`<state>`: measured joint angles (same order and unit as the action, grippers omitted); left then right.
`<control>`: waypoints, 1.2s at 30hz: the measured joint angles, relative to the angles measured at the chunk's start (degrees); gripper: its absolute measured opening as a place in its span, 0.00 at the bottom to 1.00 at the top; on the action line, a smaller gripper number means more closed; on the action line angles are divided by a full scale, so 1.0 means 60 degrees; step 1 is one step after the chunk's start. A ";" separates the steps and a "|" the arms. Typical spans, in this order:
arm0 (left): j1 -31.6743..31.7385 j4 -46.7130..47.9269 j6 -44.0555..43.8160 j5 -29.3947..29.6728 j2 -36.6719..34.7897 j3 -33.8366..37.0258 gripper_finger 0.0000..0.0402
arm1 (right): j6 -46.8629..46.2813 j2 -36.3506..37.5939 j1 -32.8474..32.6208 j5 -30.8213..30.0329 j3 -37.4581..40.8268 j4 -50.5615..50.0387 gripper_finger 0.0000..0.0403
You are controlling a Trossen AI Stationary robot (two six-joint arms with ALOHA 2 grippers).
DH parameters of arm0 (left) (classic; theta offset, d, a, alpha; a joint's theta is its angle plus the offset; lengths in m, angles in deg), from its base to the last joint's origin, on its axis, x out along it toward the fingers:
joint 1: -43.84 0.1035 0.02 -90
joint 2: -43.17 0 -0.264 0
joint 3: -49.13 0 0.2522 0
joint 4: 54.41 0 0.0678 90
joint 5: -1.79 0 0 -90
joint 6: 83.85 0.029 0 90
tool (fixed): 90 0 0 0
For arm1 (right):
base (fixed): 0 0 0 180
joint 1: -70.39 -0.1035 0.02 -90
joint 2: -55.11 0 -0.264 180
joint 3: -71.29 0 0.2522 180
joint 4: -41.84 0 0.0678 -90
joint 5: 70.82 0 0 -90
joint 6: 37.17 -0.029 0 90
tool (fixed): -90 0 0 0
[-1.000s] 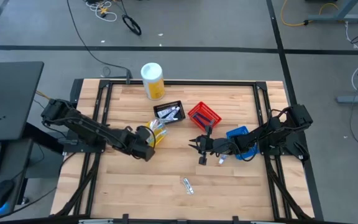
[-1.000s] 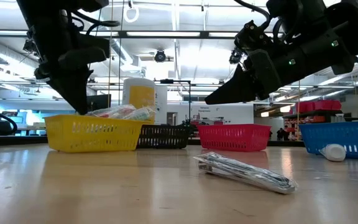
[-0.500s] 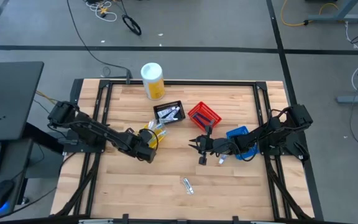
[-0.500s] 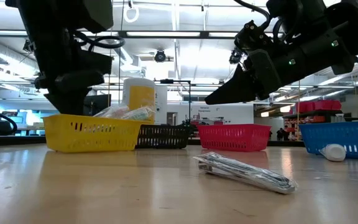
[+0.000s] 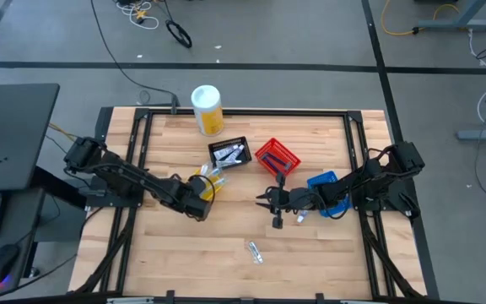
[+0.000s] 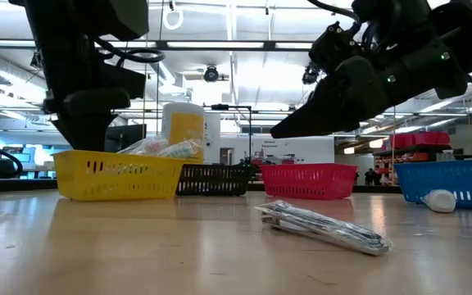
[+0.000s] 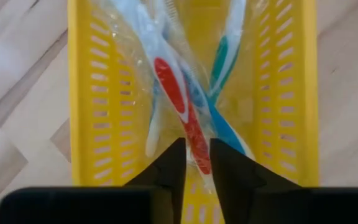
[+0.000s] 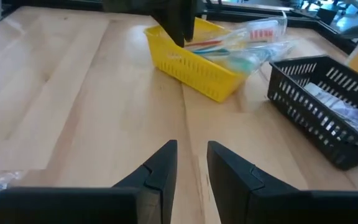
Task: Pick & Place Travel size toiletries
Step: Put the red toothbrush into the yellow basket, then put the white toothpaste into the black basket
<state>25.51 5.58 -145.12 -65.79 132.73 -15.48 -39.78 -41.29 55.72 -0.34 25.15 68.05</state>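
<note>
Toiletries mostly sorted: wrapped toothbrushes (image 7: 185,118) lie in the yellow basket (image 5: 212,180), pale tubes in the black basket (image 5: 229,152), dark items in the red basket (image 5: 277,157). One clear-wrapped packet (image 5: 255,252) is loose on the table (image 5: 184,253) at about 6 o'clock from the baskets, well apart from both arms. A small white piece (image 5: 301,218) lies just beside the blue basket (image 5: 323,184).

Loose packet: judged light and crinkly, its film slippery and the item inside stiff. Best pinched across the narrow middle, not the loose film ends. In the high view its long axis runs roughly 11 to 5 o'clock; in the low view it lies flat.

Left end effector (image 7: 196,163) sits over the near end of the yellow basket, fingers a narrow gap apart, a red-handled toothbrush showing between them; gripped or not, cannot tell. Right end effector (image 5: 270,201) hovers at table centre, at 6 o'clock from the red basket, fingers narrowly parted, empty.
</note>
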 joint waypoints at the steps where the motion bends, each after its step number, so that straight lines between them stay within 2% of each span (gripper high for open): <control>1: -0.0004 -0.0003 0.0116 0.0016 0.0000 0.0000 0.22 | 0.0000 0.0000 -0.0001 0.0053 0.0000 -0.0005 0.24; 5: 0.0000 0.0217 0.0798 0.0049 0.0000 -0.0173 0.29 | 0.0000 0.0000 0.0004 0.0049 0.0000 -0.0099 0.24; 13: -0.0011 0.2096 0.1098 0.0151 0.0000 -0.1235 0.36 | -0.0584 0.0000 0.0111 0.0472 0.0000 -0.1115 0.28; 16: -0.0036 0.2075 0.1385 0.0406 0.0000 -0.1684 0.37 | -0.0570 -0.0004 0.0134 0.1038 0.0000 -0.1269 0.33; 20: -0.0124 0.1603 0.2148 0.1174 0.0000 -0.2190 0.37 | 0.0042 0.0205 0.0057 0.1120 -0.0097 -0.1796 0.38; 22: -0.0131 0.1197 0.2632 0.1400 0.0000 -0.2282 0.36 | 0.0424 0.0616 0.0007 0.1125 -0.0412 -0.3009 0.40; 24: -0.0131 0.0819 0.3074 0.1449 0.0000 -0.2317 0.36 | 0.0517 0.1105 -0.0031 0.1194 -0.0888 -0.4936 0.40; 28: -0.0131 0.0247 0.3556 0.1783 0.0003 -0.2306 0.37 | 0.0186 0.1920 -0.0040 0.2370 -0.1822 -0.9063 0.40; 31: -0.0124 -0.0044 0.3592 0.2331 0.0004 -0.2302 0.37 | -0.0088 0.2239 -0.0061 0.3386 -0.2213 -1.1345 0.40; 33: -0.0124 -0.0131 0.3610 0.2463 0.0004 -0.2302 0.36 | -0.0093 0.2398 -0.0111 0.3981 -0.2262 -1.2444 0.40; 36: -0.0124 -0.0140 0.3610 0.2500 0.0004 -0.2295 0.36 | 0.0147 0.2401 -0.0237 0.4031 -0.2129 -1.2913 0.40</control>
<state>24.77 4.74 -123.47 -50.78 132.75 -29.25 -38.90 -26.88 54.30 23.85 12.37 -9.42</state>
